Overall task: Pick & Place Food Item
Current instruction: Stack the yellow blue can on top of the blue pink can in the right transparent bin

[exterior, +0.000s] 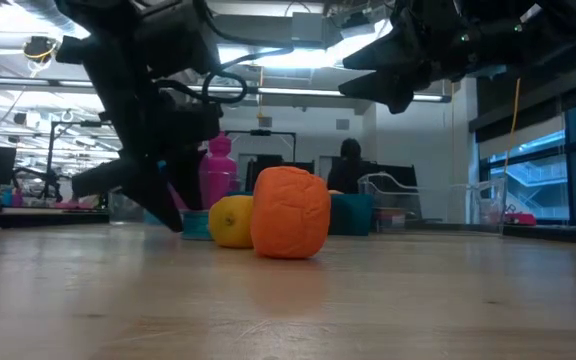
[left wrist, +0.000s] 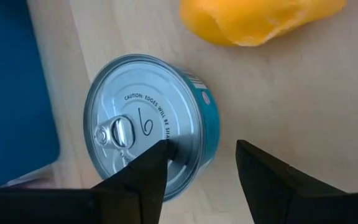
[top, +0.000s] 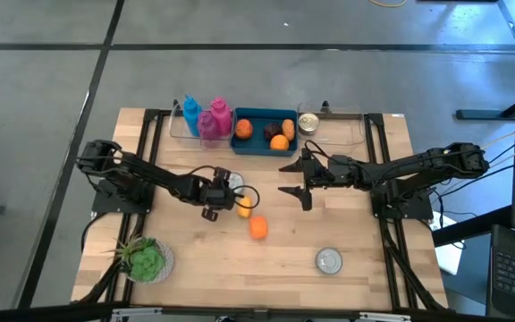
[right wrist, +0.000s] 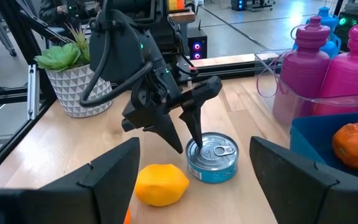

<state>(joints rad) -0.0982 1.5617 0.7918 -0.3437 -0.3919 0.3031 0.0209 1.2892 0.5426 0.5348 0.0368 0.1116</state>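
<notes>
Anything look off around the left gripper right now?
Left gripper isn't squared on the tin can: one finger sits on the lid, the other off its side, so the rim falls between them. Yellow fruit lies close by. Nothing spilled or damaged.

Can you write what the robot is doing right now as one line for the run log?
left tool: open, one finger on tin can lid | right tool: open, waiting above table | yellow fruit beside can | nothing held

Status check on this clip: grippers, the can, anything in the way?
Left gripper open, astride the can rim, no grip. Right gripper open, hovering clear. Lemon sits beside the can, not blocking.
</notes>
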